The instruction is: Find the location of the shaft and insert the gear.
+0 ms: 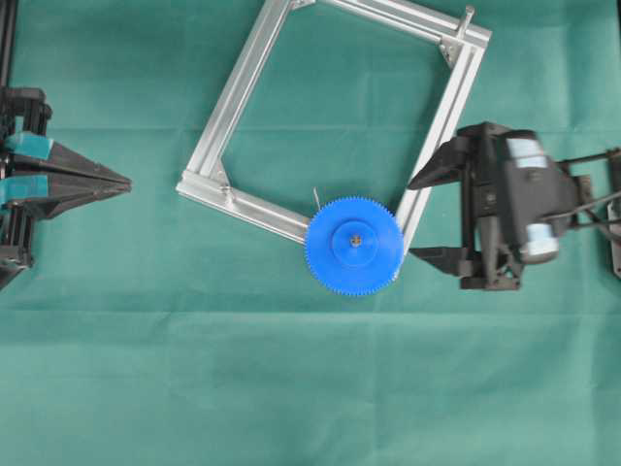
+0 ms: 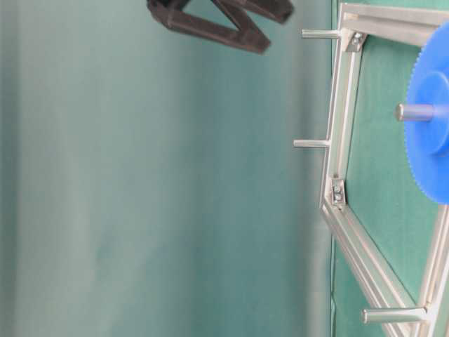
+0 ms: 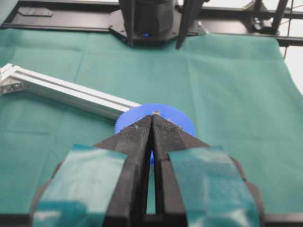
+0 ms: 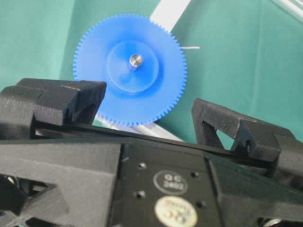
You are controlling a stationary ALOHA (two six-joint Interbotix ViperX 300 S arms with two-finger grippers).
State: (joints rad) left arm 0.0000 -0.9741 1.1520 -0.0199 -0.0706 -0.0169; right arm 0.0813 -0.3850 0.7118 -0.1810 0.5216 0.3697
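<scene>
Overhead view: right end effector [image 1: 435, 218], jaws wide and empty, sits just beside the gear [image 1: 352, 245], already seated on the shaft [image 4: 136, 61]; left end effector [image 1: 121, 182], closed and empty, sits well apart.

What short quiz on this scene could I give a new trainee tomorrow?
1. True or false: the gear sits on the shaft, whose tip pokes through the hub.
2. Which claw is open? A) left B) right C) both
3. Fill in: the gear rests at a ____ of the frame.

Key:
1. True.
2. B: the right claw is open and holds nothing; the left claw is shut.
3. Corner.
</scene>
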